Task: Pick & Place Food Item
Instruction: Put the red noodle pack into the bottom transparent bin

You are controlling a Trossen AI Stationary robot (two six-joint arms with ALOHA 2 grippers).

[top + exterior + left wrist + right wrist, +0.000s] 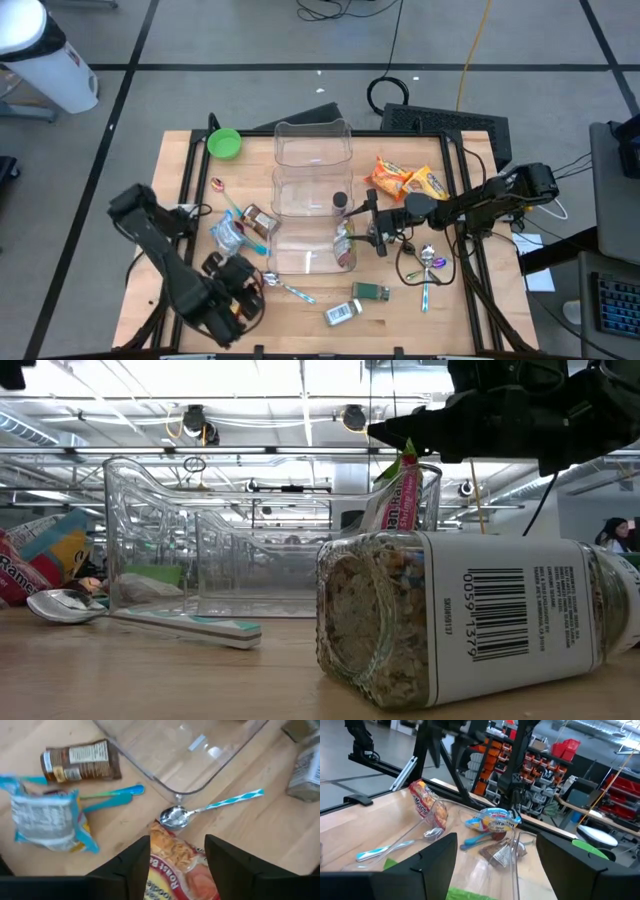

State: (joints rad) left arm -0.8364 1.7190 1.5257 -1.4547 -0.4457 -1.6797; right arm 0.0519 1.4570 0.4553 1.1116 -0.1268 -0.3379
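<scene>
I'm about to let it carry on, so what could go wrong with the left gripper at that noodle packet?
The spoon lies with its bowl against the noodle packet at the left gripper, so a lift may drag it along. The clear bin has its corner close by; a careless swing could clip it.

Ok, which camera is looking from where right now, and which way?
High: above the table, straight down; both arms, left gripper, right gripper.
Low: table height, level past the jar into the clear bin; an arm overhead.
Left wrist: down onto a noodle packet; own gripper.
Right wrist: across the bin roomward; own gripper.
Shared: striped spoon, high and left wrist.
</scene>
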